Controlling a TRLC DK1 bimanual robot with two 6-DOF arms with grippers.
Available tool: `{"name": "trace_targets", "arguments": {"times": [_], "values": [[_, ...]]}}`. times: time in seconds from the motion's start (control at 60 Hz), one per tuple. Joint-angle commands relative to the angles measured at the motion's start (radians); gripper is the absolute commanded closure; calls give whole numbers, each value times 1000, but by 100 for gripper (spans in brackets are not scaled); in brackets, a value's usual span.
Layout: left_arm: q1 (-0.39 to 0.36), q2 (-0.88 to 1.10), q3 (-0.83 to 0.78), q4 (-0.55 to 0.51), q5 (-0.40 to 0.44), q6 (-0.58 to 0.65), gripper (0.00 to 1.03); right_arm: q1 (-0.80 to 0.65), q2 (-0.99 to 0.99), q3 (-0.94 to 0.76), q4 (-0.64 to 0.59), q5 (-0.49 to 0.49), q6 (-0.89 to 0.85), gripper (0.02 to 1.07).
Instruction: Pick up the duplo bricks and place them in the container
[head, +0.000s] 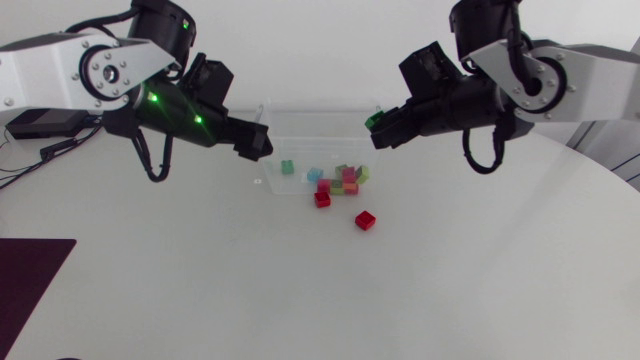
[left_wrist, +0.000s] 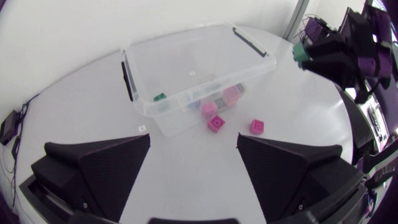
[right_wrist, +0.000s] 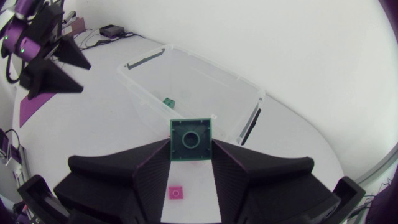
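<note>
Right wrist view: the right gripper (right_wrist: 191, 149) clamps a square green plastic brick (right_wrist: 191, 139). The clear plastic box (right_wrist: 211, 68) holds a small green brick (right_wrist: 168, 101). The left gripper (left_wrist: 194, 142) is spread wide and empty.

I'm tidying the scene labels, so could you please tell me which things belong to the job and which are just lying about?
Job: clear plastic container; green duplo brick held in right gripper; two red duplo bricks on the table; mixed-colour bricks inside the container.
Lying about: dark maroon flat mat; small black box.

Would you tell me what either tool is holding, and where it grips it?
Right tool holds a green brick by opposite sides; left tool empty.
</note>
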Motion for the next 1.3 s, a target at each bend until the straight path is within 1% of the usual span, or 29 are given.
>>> {"name": "trace_targets", "arguments": {"times": [0.0, 0.217, 0.3, 0.333, 0.367, 0.4, 0.433, 0.5, 0.517, 0.55, 0.633, 0.683, 0.75, 0.917, 1.017, 1.05, 1.067, 1.1, 1.217, 1.283], "values": [[-7, -61, -79, 1, 5, 17, 5, 6, 76, 57, 37, 17, 35, 79], [-2, -163, -225, 43, 4, 34, 5, 23, 244, 194, 75, 40, 35, 78], [6, -204, -265, 43, 4, 35, 5, 34, 305, 218, 126, 55, 34, 77], [7, -221, -280, 43, 4, 40, 5, 37, 328, 229, 142, 71, 32, 75], [9, -242, -299, 43, 4, 44, 5, 41, 351, 240, 162, 83, 29, 70], [12, -261, -317, 43, 4, 47, 5, 43, 376, 252, 178, 101, 23, 59], [16, -275, -332, 43, 4, 52, 5, 44, 397, 267, 188, 111, 17, 48], [22, -296, -362, 43, 4, 58, 5, 46, 446, 309, 182, 132, 11, 21], [27, -308, -374, 43, 4, 61, 5, 46, 454, 313, 184, 140, 11, 17], [29, -318, -385, 43, 4, 61, 5, 47, 463, 321, 192, 155, 11, 12], [39, -347, -420, 44, 2, 72, 5, 47, 475, 335, 205, 164, 19, 12], [55, -365, -438, 44, 2, 80, 5, 47, 472, 335, 208, 170, 40, 8], [72, -385, -457, 47, 4, 86, 5, 49, 454, 316, 210, 177, 61, 8], [101, -414, -497, 57, 4, 96, 5, 61, 339, 178, 247, 187, 123, 8], [110, -420, -510, 61, 4, 100, 5, 87, 253, 71, 291, 240, 137, 8], [113, -423, -513, 64, 4, 100, 5, 96, 218, 28, 323, 252, 137, 8], [116, -425, -517, 64, 4, 100, 5, 112, 170, -24, 363, 267, 137, 8], [118, -425, -518, 66, 4, 100, 5, 124, 133, -55, 379, 281, 137, 8], [118, -425, -527, 80, 4, 95, 5, 161, 55, -112, 380, 310, 160, 8], [115, -422, -533, 83, 4, 92, 5, 196, 21, -139, 359, 310, 170, 9]]}}
